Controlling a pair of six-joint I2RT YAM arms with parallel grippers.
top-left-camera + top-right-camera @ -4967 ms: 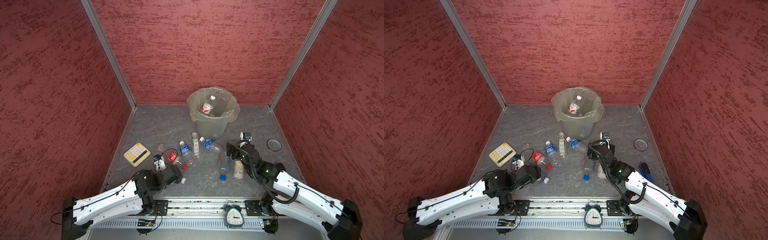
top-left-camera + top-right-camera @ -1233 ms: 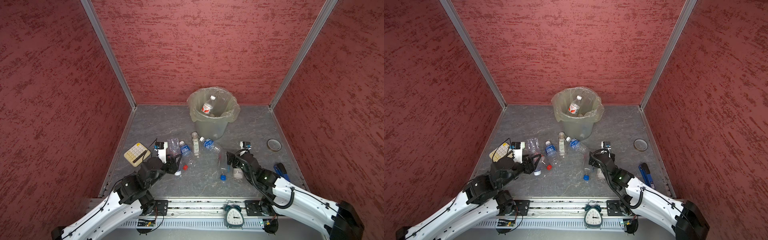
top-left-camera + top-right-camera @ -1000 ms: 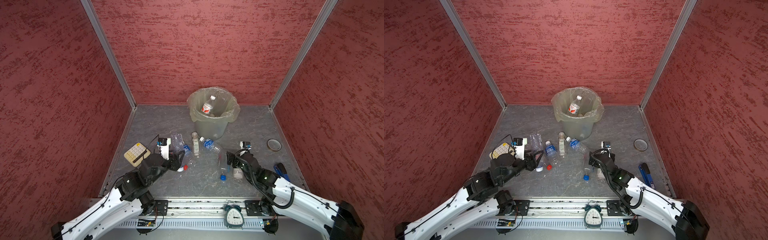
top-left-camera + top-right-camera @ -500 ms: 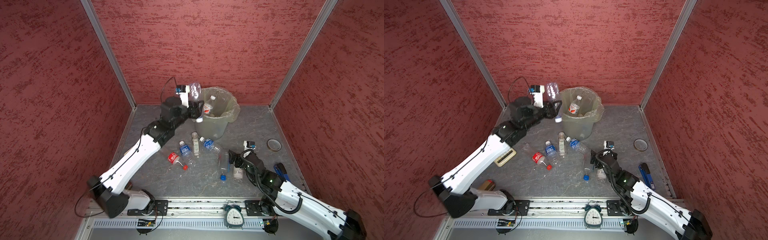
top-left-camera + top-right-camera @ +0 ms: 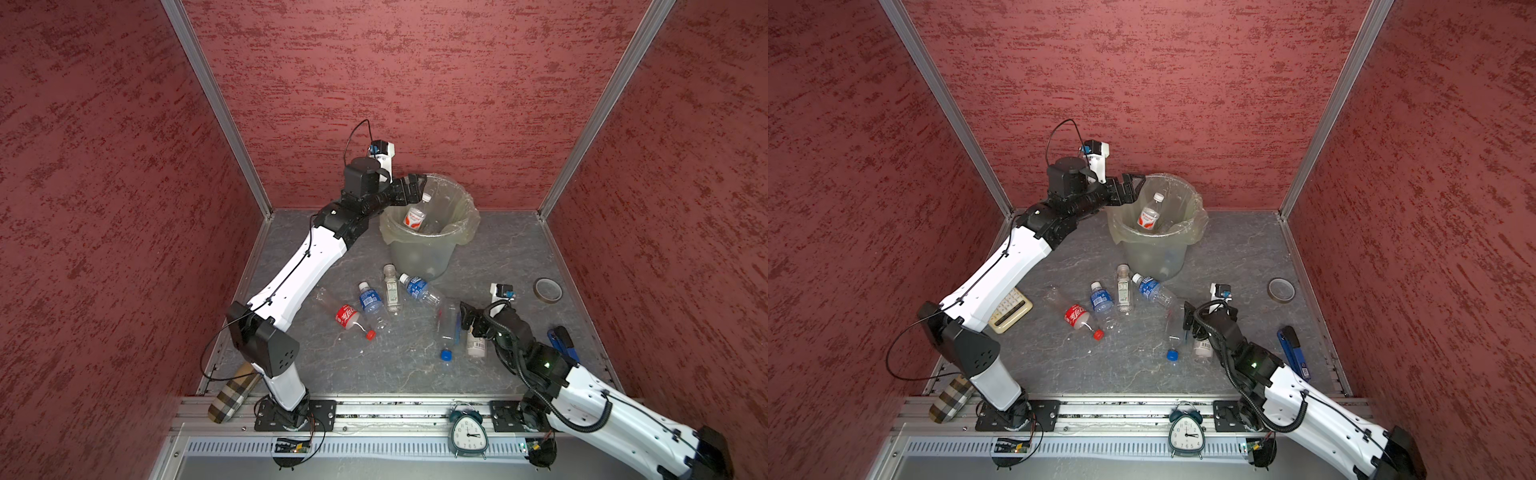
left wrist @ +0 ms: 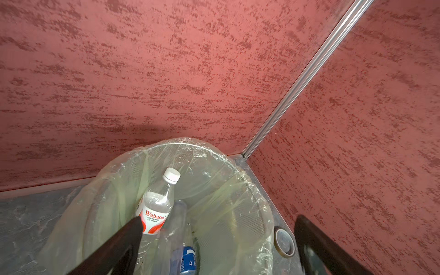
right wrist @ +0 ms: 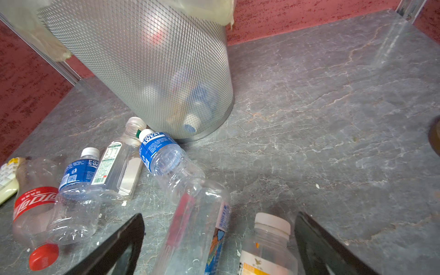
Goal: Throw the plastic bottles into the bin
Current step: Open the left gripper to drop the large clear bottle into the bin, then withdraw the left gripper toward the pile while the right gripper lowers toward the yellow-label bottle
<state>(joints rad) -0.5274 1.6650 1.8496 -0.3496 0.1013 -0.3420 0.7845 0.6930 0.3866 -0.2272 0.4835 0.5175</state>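
2 bottles (image 7: 192, 228) lie by the open, empty right gripper (image 5: 469, 322); left gripper (image 5: 415, 190) gapes empty over bin (image 5: 419, 254).

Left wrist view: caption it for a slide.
Open left end effector at the lined bin, white-capped bottle leaning inside.

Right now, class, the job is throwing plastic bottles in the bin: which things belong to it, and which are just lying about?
Job: bin; cola bottle; blue-label bottle; clear bottle; second blue-label bottle; blue-cap bottle; wide-cap bottle; bottle in bin.
Lying about: calculator; tape roll; alarm clock; blue tool; checked pouch.
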